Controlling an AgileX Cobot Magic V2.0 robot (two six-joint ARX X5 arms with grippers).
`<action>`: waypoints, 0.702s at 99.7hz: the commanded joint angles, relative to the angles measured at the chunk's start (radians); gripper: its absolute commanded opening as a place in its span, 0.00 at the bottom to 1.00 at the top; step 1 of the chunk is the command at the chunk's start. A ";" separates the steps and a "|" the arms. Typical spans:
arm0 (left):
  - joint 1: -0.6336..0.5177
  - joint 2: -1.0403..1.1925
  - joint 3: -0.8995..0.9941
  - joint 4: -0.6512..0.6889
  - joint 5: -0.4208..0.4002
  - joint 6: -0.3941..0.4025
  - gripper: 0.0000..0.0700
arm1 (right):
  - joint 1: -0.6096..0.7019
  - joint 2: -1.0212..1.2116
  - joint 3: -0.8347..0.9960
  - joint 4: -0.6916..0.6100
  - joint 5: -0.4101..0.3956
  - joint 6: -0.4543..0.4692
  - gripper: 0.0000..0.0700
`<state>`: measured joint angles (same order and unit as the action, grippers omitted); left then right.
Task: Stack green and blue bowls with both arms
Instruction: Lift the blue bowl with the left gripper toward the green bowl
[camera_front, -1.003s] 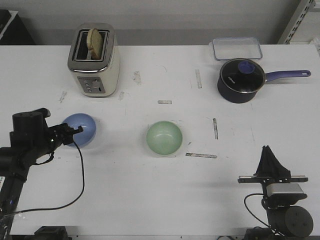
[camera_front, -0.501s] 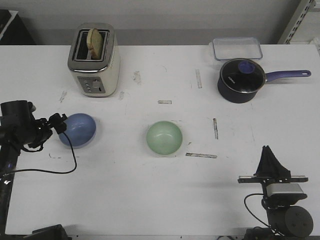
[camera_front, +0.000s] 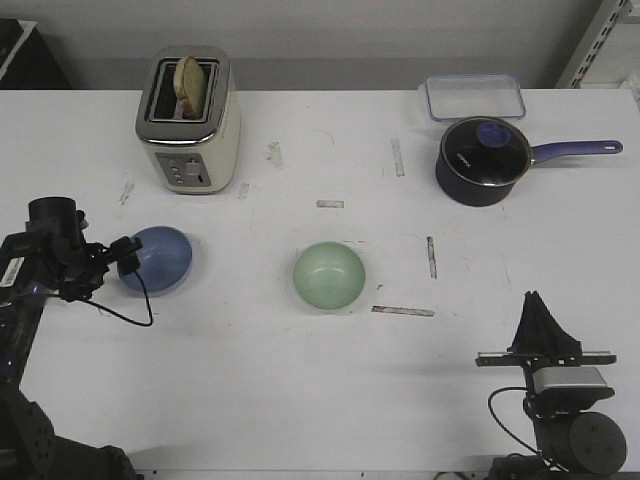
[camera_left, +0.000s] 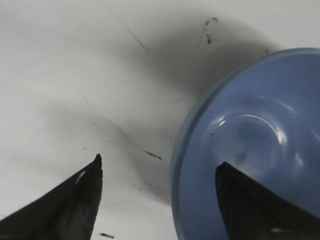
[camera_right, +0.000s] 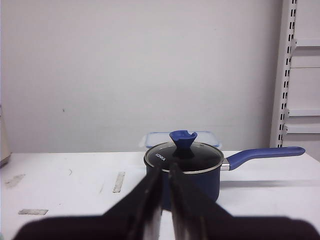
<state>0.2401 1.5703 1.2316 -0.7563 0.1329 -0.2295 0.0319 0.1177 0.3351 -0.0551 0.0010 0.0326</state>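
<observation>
Front view: the blue bowl (camera_front: 158, 260) sits at the left, the green bowl (camera_front: 329, 275) mid-table, and the left gripper (camera_front: 122, 257) is at the blue bowl's left rim while the right gripper (camera_front: 541, 322) is parked near-right. Left wrist view: its fingers are spread astride that rim, one inside, so the grasp is in hand; next it must pinch and lift. Right wrist view: the right gripper's fingers are pressed together, empty, facing the saucepan (camera_right: 184, 167).

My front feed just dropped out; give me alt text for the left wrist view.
The left gripper is open, straddling the near rim of the blue bowl: one fingertip over the bowl's inside, the other outside over the bare white table. The bowl is empty and sits upright on the scuffed tabletop.
</observation>
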 joint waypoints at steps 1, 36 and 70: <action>-0.003 0.030 0.018 -0.002 0.002 0.013 0.58 | 0.002 -0.002 0.004 0.010 0.000 -0.003 0.02; -0.005 0.053 0.018 0.010 0.002 0.011 0.05 | 0.002 -0.002 0.004 0.010 0.000 -0.003 0.02; -0.083 0.002 0.080 -0.060 0.002 0.003 0.00 | 0.002 -0.002 0.004 0.010 0.000 -0.003 0.02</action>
<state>0.1738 1.5906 1.2617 -0.7959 0.1314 -0.2264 0.0319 0.1177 0.3351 -0.0551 0.0010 0.0326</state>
